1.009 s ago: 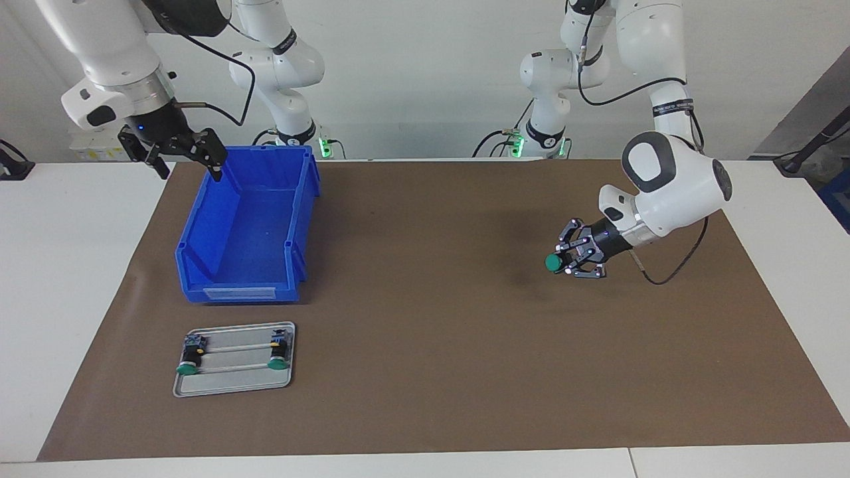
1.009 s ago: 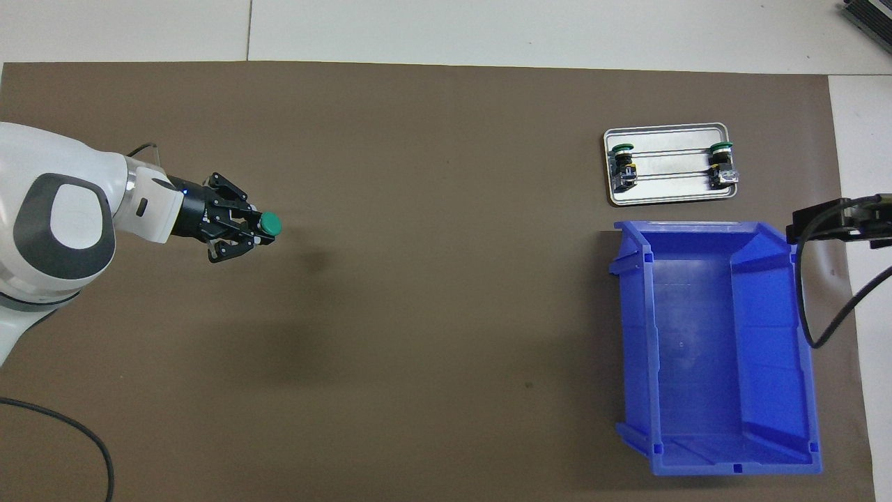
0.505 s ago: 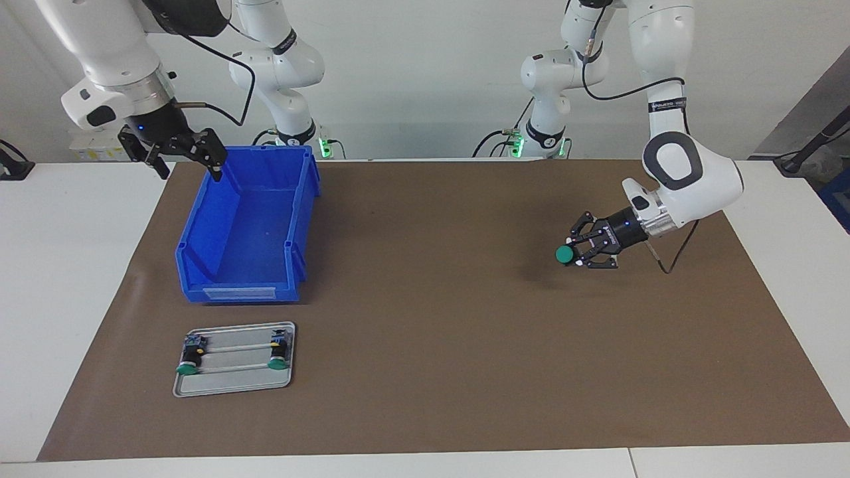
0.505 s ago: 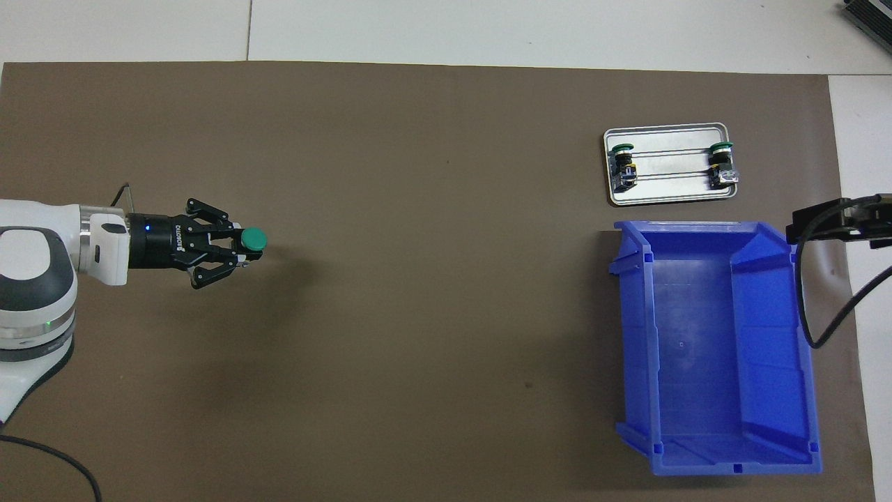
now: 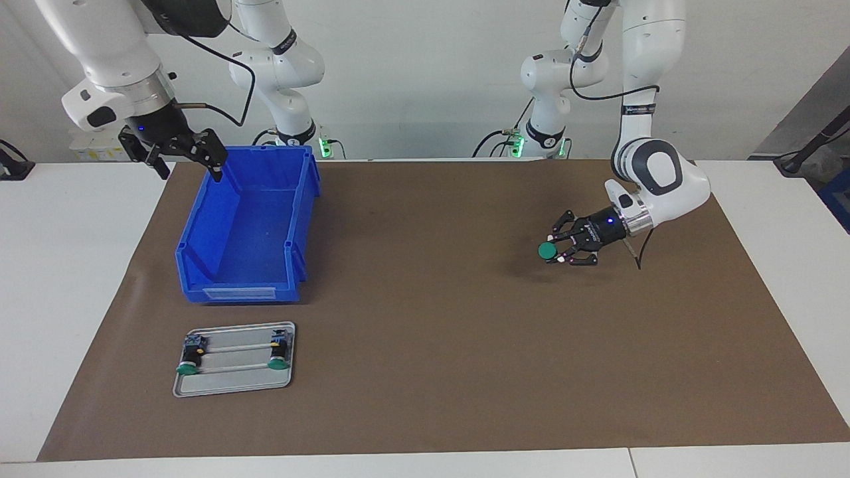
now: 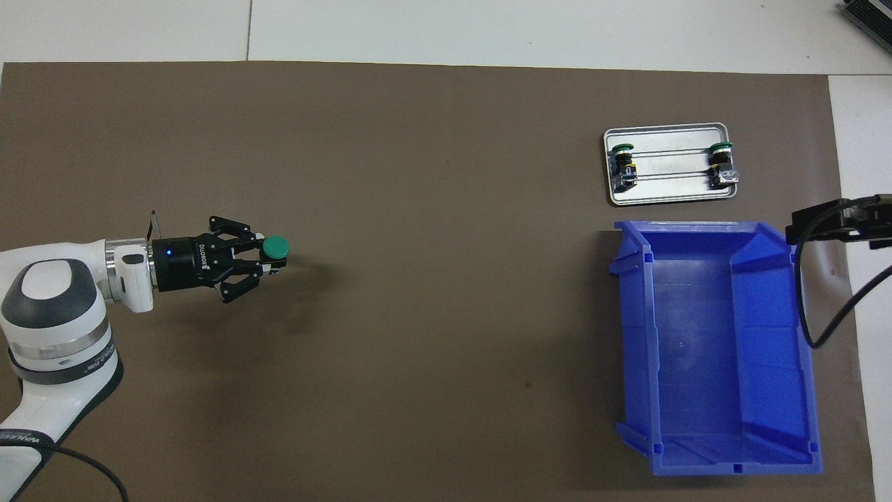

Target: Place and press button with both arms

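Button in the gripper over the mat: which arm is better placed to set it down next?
Left. The left gripper is shut on the button, low over the bare brown mat. The right gripper waits open above the blue bin's rim, holding nothing.

Robotics laboratory, two white jointed arms [image 5: 657, 172] base-mounted at a white desk [image 5: 80, 265], brown work mat [image 5: 431, 345], blue parts bin [image 5: 246, 226], metal fixture tray [image 5: 232, 385], bare white wall, exposed cabling

You see the green-capped button [image 5: 547, 250] upright in the air, held above the brown mat [image 5: 431, 332].
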